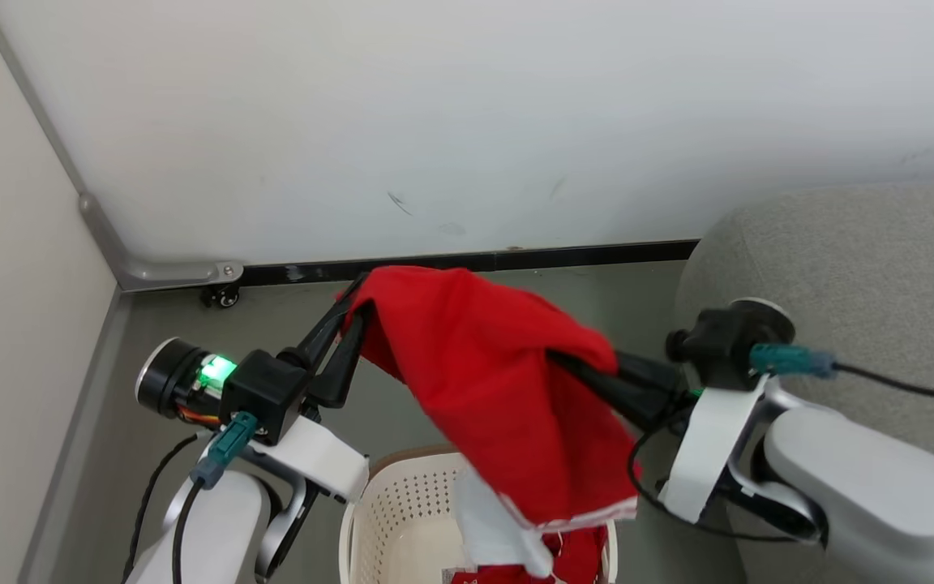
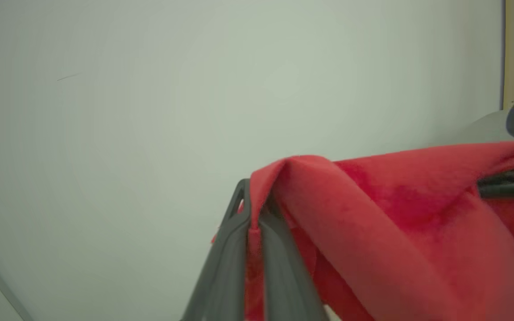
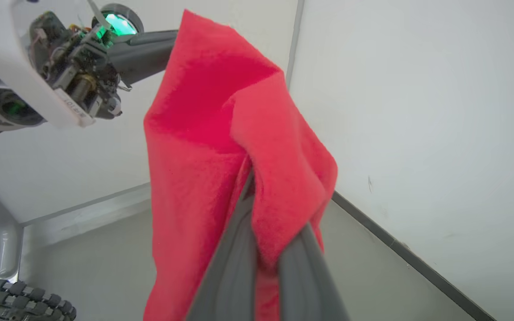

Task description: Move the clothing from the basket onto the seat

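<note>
Currently we note the seat (image 1: 856, 268) just beyond the right gripper (image 1: 568, 363), on its outer side, and the basket (image 1: 402, 511) below both grippers. The clothing (image 1: 483, 373) hangs stretched between them, its white-trimmed lower end reaching down into the basket. We judge it light, soft and limp, best taken at edges or bunched folds. The left gripper (image 1: 353, 307) is clamped on one corner and the right gripper on a gathered fold.

1 garment (image 1: 499, 381) hangs between 2 grippers, the left gripper (image 1: 356, 302) at its left end and the right gripper (image 1: 568, 362) at its right. Directly below, the basket (image 1: 402, 503) stands on the floor (image 1: 289, 316), with more clothing (image 1: 576, 556) in it. The seat (image 1: 840, 268) lies right of the basket. The wall (image 1: 434, 122) stands behind all.
</note>
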Controlling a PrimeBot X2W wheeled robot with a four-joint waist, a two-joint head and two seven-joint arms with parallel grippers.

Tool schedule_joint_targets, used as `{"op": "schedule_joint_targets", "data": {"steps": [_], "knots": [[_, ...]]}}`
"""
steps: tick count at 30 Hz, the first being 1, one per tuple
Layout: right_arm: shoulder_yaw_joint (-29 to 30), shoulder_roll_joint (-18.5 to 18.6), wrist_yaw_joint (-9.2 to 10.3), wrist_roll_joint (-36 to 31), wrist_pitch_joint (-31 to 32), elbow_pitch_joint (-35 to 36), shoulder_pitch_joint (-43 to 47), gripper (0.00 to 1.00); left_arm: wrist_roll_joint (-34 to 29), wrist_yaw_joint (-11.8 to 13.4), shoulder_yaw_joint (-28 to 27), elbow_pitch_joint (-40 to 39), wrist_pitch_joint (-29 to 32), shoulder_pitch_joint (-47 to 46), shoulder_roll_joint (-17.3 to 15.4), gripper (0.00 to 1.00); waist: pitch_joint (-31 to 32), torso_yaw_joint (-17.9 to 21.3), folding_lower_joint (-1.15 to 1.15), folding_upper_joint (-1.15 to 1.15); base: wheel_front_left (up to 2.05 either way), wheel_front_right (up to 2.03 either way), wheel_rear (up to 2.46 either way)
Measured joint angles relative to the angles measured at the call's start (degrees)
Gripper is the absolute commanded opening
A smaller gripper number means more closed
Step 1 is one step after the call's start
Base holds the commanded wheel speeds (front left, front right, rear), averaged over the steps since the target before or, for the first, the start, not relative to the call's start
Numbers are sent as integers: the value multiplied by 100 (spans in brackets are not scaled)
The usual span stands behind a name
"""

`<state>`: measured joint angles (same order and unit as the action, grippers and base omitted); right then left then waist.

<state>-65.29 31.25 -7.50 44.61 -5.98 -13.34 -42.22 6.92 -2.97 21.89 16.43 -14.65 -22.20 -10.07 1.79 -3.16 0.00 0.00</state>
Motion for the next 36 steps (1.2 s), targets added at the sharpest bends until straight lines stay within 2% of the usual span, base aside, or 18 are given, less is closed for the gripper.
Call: {"op": "schedule_joint_targets", "data": {"steps": [2,3,5,6,7,8,9,10,21,28,36], "knots": [[187,22,0,101,-111,-22,3,0,22,0,-16,47,1,68,9,26,-9,41,0,0,0,0,0],[277,36,0,121,-157,-40,2,0,62,0,-16,99,5,118,15,31,-13,61,0,0,0,0,0],[438,89,0,121,-224,-112,2,0,93,-1,-19,194,57,212,22,32,-24,97,0,0,0,0,0],[521,110,0,121,-271,-172,5,0,149,-7,-19,236,59,244,30,37,-29,114,0,0,0,0,0],[605,134,0,121,-315,-207,9,0,172,-7,-16,265,60,271,40,49,-35,130,0,0,0,0,0],[690,153,0,121,-331,-235,8,0,186,-8,-16,290,62,298,54,78,-41,145,0,0,0,0,0],[779,156,0,120,-388,-286,9,0,212,-14,-16,321,81,320,74,96,-47,158,0,0,0,0,0],[862,156,0,120,-431,-347,9,0,238,-15,-16,349,107,329,96,100,-54,170,0,0,0,0,0],[1891,332,1,108,-670,-939,259,0,612,2,-390,325,102,463,138,100,-107,234,0,0,0,0,0],[2490,347,1,40,-766,-1034,600,0,757,197,-789,193,52,570,101,100,-78,304,0,0,0,0,0],[2970,302,1,-234,-789,-971,1085,0,787,246,-821,71,51,578,157,100,-35,467,0,0,0,0,0]]}}
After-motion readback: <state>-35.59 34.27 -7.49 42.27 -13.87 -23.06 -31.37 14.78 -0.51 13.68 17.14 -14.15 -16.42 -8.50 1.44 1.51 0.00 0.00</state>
